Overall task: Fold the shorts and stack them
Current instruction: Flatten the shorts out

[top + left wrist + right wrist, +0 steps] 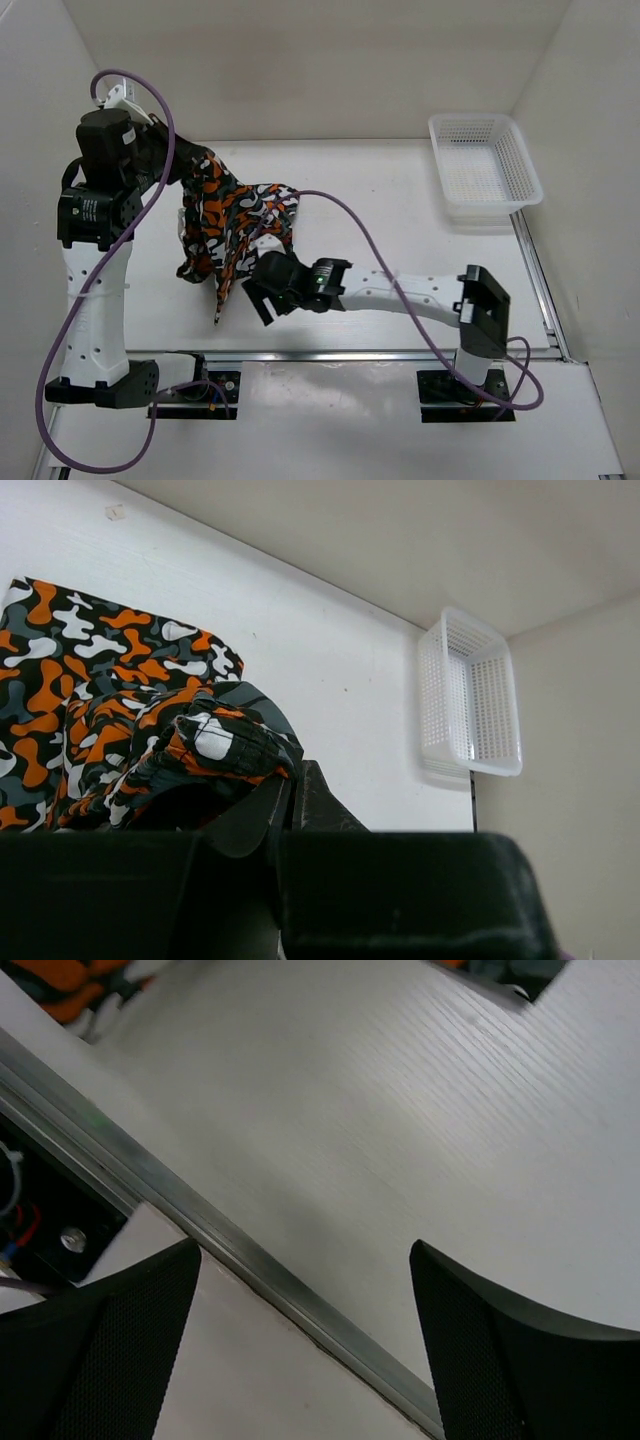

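We judge the task to be at an early stage. The one pair of camouflage shorts [235,225] hangs bunched and unfolded over the left half of the surface, with no fold made and no stack in view. The left end effector [283,810] is clamped on a gathered edge of the fabric and holds it aloft. The right end effector [303,1260] is spread wide and empty, low beside the hanging hem. The enclosure walls [300,60] are plain white. The white surface [400,220] carries a mesh basket [485,170] at its far right corner.
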